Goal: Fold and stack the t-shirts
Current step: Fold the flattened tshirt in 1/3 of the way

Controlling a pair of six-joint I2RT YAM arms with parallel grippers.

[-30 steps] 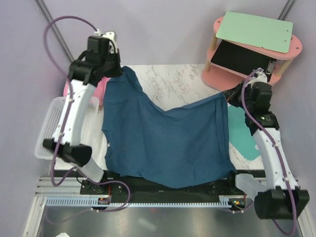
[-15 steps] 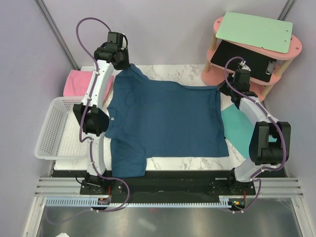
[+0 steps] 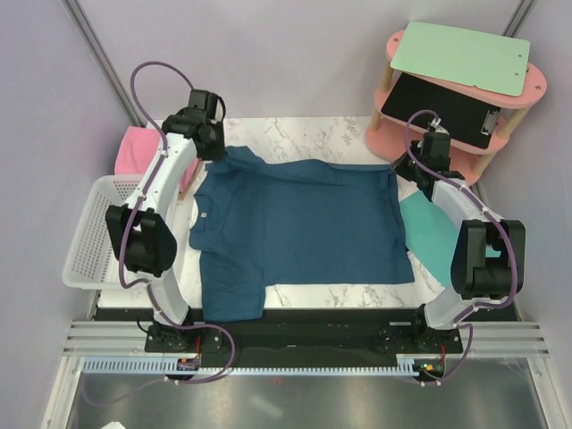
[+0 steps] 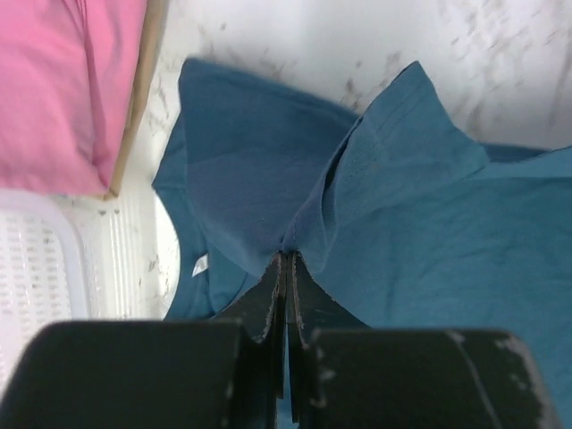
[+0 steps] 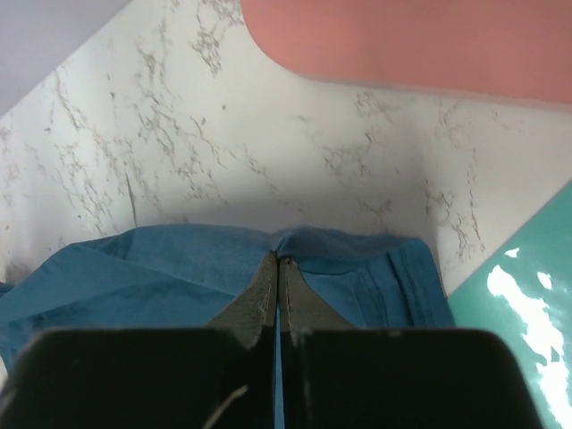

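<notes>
Both the left gripper (image 4: 286, 261) and right gripper (image 5: 279, 261) pinch the far edge of the blue shirt (image 3: 304, 223), which looks light, limp and best held by corners.

Spread t-shirt (image 3: 299, 223) on table (image 3: 313, 134); second t-shirt (image 3: 138, 150) behind basket (image 3: 76, 259), left; mat (image 3: 438, 237) right.

my L arm (image 3: 167, 174): white links, blk joints
my R arm (image 3: 453, 198): same
cables (image 3: 134, 85): purple, looped
my L claw (image 4: 286, 257): blk, thin, scuffed edges
</notes>
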